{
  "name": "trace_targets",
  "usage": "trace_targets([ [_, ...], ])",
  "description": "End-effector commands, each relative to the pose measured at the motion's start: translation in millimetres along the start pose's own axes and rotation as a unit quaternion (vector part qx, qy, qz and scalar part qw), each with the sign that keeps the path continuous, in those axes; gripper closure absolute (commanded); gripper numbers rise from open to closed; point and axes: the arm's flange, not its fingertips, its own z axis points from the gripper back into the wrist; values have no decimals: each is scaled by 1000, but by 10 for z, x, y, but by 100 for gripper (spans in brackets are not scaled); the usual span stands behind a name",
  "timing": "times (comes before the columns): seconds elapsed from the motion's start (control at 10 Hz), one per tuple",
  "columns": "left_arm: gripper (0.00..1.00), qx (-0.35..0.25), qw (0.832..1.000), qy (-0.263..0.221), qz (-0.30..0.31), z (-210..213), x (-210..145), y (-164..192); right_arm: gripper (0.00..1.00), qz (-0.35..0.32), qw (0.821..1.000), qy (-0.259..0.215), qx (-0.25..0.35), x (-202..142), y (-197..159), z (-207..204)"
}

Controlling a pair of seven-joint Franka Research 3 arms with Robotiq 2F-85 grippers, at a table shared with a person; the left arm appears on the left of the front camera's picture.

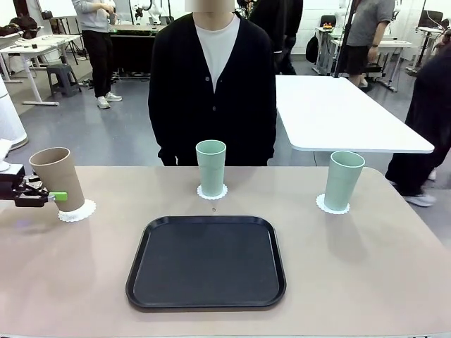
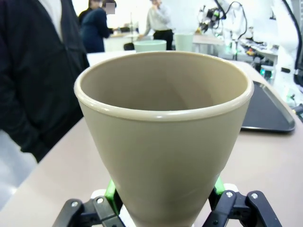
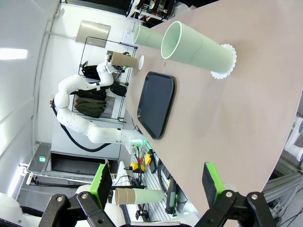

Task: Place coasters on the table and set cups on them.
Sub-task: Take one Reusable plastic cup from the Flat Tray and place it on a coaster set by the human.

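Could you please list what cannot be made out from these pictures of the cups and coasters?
- Front view: whether the tan cup in the left gripper touches its coaster; the cup tilts and hides the contact.
- Left wrist view: the cup's base is cut off by the bottom edge.
- Front view: a tiny speck beside the middle coaster, too small to identify.
- Right wrist view: the right gripper hangs beyond the table, and blurred stacked cups lie below.
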Motion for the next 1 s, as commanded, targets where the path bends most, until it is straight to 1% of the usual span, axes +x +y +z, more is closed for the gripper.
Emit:
trace_targets([
  [0.0,17,-1,1000,-6,-23,-2,-81,81,0,0,1000,-3,1,5,4,-18],
  [0.5,17,0,1000,-4,-23,-96,-219,207,0,0,1000,-3,1,5,4,-18],
  [0.9,17,-2,1000,6,-20,-132,-244,170,0,0,1000,-3,1,5,4,-18],
])
